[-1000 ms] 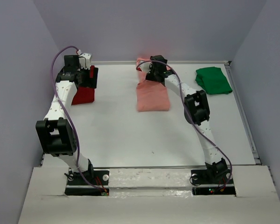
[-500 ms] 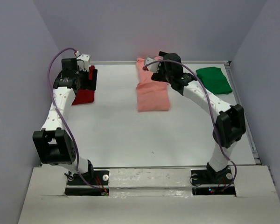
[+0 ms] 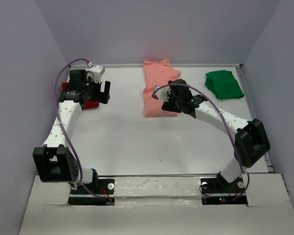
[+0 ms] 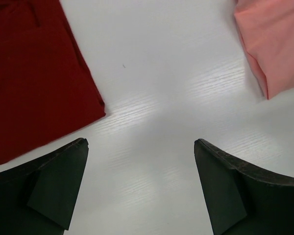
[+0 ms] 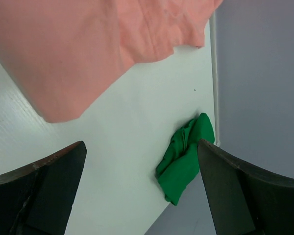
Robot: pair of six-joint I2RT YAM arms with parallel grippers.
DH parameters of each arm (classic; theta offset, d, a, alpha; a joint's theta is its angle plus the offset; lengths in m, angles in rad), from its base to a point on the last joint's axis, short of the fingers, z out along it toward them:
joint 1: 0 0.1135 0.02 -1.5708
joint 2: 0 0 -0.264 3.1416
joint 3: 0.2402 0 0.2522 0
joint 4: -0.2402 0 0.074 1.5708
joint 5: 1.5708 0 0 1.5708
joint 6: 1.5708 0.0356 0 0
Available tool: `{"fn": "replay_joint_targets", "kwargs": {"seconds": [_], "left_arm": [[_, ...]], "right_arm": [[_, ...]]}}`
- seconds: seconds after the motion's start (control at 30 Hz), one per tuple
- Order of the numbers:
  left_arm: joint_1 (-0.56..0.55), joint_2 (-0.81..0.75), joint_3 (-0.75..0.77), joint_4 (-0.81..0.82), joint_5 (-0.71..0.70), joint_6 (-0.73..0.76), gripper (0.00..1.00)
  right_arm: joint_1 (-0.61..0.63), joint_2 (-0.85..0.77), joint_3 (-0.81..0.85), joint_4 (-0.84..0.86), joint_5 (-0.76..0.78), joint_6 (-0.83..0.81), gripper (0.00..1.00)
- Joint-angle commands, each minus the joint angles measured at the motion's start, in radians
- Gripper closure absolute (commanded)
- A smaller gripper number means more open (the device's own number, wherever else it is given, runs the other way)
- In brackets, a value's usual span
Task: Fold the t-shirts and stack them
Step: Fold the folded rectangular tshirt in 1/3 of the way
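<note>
Three t-shirts lie along the far part of the white table (image 3: pixel 137 142). The salmon-pink t-shirt (image 3: pixel 156 74) (image 5: pixel 83 44) (image 4: pixel 277 44) is in the middle, running from the back edge toward me. My right gripper (image 3: pixel 170 99) (image 5: pixel 142 144) hovers open over its near right corner, holding nothing. The dark red t-shirt (image 3: pixel 91 104) (image 4: pixel 34 83) lies at the far left, mostly hidden under my left arm in the top view. Just right of it, my left gripper (image 3: pixel 107 92) (image 4: pixel 141 143) is open over bare table. The bright green t-shirt (image 3: pixel 224 84) (image 5: pixel 185 156) lies folded at the far right.
Grey walls close in the table at the back and on both sides. A raised rim (image 3: pixel 255 115) runs along the right edge, close to the green t-shirt. Both arm bases sit at the near edge, with purple cables looping over the arms.
My right gripper pulled back from the far end of the salmon-pink t-shirt toward its near part, uncovering the far end. My left gripper moved right, off the dark red t-shirt.
</note>
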Motion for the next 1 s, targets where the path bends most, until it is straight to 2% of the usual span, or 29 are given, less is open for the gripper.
{"fn": "replay_joint_targets", "kwargs": {"seconds": [0.0, 0.23, 0.43, 0.8, 0.97], "left_arm": [[-0.034, -0.043, -0.015, 0.025, 0.061, 0.017, 0.01], [-0.046, -0.066, -0.045, 0.046, 0.056, 0.023, 0.01], [-0.050, -0.072, -0.075, 0.063, 0.032, 0.036, 0.01], [-0.080, -0.070, -0.086, 0.071, 0.041, 0.045, 0.01], [-0.089, -0.057, -0.057, 0.060, 0.036, 0.047, 0.01]], "right_arm": [[0.020, -0.040, -0.020, 0.058, 0.030, 0.045, 0.00], [0.063, 0.152, -0.068, 0.357, 0.131, -0.153, 0.00], [0.072, 0.298, -0.151, 0.737, 0.188, -0.360, 0.00], [0.111, 0.361, -0.252, 0.745, 0.202, -0.302, 0.00], [0.122, 0.326, -0.220, 0.704, 0.225, -0.288, 0.00]]}}
